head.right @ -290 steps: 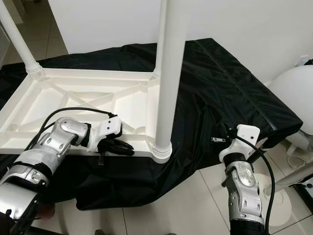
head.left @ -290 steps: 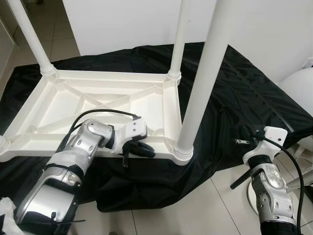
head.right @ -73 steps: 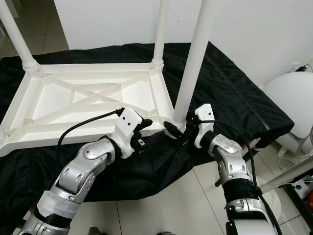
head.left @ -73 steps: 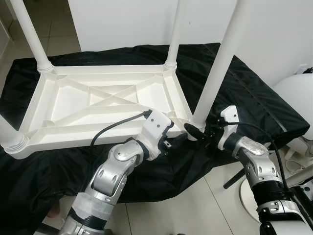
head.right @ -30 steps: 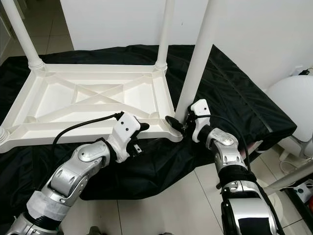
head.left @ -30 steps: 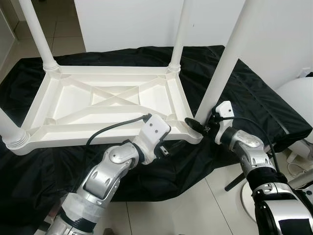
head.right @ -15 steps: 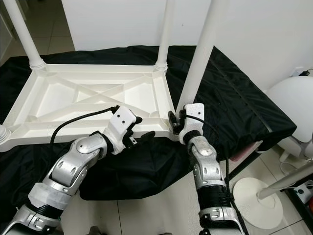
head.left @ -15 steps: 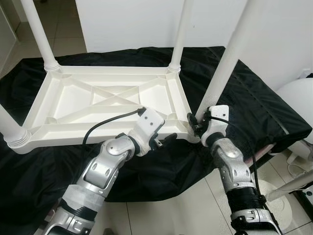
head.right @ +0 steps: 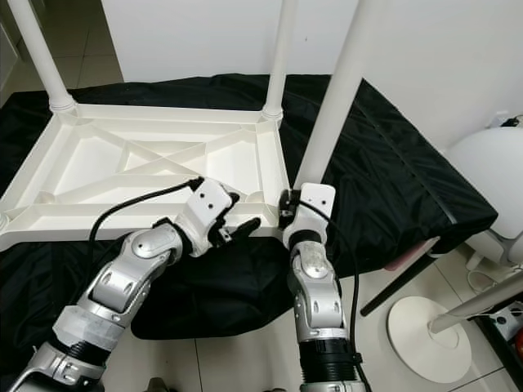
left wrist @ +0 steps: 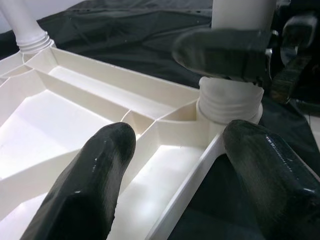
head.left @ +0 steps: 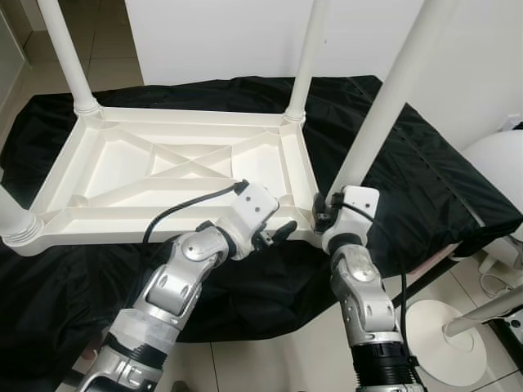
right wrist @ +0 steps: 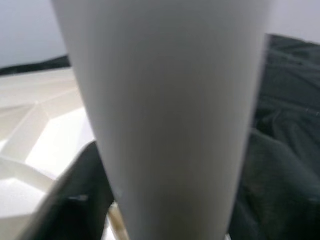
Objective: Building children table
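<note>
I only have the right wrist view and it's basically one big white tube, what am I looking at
Observer: That is the near right table leg, standing up from the upturned white tabletop; the right hand is at its base.
Operator: Where's the other arm?
Observer: The left hand sits at the tabletop's near edge, just left of that leg's socket, fingers apart.
Operator: What's the table lying on?
Observer: A black cloth spread under it.
Operator: Are other legs fitted?
Observer: Yes, a far right leg and a far left leg stand upright.
</note>
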Robot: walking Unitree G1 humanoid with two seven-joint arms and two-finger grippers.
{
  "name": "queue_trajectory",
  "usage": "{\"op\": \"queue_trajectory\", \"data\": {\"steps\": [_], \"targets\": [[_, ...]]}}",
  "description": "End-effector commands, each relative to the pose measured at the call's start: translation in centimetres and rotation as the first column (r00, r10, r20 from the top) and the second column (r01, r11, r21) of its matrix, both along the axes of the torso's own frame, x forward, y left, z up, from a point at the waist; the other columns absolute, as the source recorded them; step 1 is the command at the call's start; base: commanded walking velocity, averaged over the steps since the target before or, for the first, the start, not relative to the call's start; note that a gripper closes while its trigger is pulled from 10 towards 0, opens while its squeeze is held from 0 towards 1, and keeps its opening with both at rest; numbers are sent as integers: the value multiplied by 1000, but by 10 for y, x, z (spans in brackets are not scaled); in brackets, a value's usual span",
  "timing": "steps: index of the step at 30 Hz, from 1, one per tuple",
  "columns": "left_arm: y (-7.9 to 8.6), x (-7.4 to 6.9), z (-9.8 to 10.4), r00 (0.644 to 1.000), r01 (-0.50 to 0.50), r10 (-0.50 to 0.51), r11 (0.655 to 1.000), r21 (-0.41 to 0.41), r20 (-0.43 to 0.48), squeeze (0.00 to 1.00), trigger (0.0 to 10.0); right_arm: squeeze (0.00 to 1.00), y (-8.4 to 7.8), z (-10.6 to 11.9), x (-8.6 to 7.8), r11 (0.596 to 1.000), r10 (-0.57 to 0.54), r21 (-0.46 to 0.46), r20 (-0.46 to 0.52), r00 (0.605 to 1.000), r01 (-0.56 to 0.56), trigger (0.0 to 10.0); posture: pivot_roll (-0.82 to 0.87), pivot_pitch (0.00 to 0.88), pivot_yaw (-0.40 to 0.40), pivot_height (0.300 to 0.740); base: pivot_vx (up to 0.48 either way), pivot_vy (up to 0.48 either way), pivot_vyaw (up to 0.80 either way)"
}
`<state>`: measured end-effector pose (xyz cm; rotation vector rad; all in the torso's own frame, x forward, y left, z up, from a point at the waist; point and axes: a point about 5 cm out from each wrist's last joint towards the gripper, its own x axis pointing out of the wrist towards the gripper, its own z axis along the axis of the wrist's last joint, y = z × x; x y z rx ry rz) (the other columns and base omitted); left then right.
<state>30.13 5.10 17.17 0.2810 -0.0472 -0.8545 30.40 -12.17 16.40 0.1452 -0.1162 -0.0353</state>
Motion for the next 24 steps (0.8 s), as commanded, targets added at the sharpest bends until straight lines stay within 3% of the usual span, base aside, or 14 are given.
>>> {"op": "queue_trajectory", "data": {"steps": [1, 9, 10, 11, 12, 13, 17, 20, 23, 24], "targets": [[4, 3, 0, 993, -110, 111, 994, -22, 28, 0, 10000, 1000, 0, -6, -5, 1000, 11, 20, -26, 1000, -10, 10000, -50, 38, -37, 740, 0, 0, 0], [5, 1, 0, 995, -91, 92, 995, -32, 23, 0, 10000, 1000, -15, -4, -5, 998, 56, -16, -14, 998, -57, 10000, -46, 38, -40, 740, 0, 0, 0], [7, -1, 0, 998, -68, 68, 996, -58, -9, 0, 10000, 502, -27, -6, -4, 985, 171, -32, -15, 985, -171, 10000, -38, 43, -45, 740, 0, 0, 0], [7, -1, 0, 998, -68, 68, 996, -58, -9, 0, 10000, 502, -27, -6, -4, 985, 171, -32, -15, 985, -171, 10000, -38, 43, -45, 740, 0, 0, 0], [8, -2, 0, 998, -54, 53, 996, -70, -26, 0, 10000, 0, -31, -7, -5, 969, 240, -54, -12, 971, -240, 10000, -37, 43, -45, 740, 0, 0, 0], [8, -2, 0, 998, -54, 53, 996, -70, -26, 0, 10000, 0, -31, -7, -5, 969, 240, -54, -12, 971, -240, 10000, -37, 43, -45, 740, 0, 0, 0], [9, -5, 1, 999, -17, 14, 997, -81, -40, 0, 10000, 0, -38, -7, -3, 907, 389, -173, -9, 921, -385, 10000, -34, 42, -38, 740, 0, 0, 0], [8, -7, 1, 999, 1, -5, 996, -84, -46, 0, 10000, 0, -41, -7, -2, 892, 416, -189, -12, 909, -411, 10000, -34, 42, -36, 740, 0, 0, 0], [5, -15, -1, 995, 79, -83, 994, -72, -53, 0, 10000, 0, -45, -6, 5, 837, 510, -219, -21, 860, -502, 10000, -30, 38, -33, 740, 0, 0, 0], [5, -15, -1, 995, 79, -83, 994, -72, -53, 0, 10000, 0, -45, -6, 5, 837, 510, -219, -21, 860, -502, 10000, -30, 38, -33, 740, 0, 0, 0]]}}
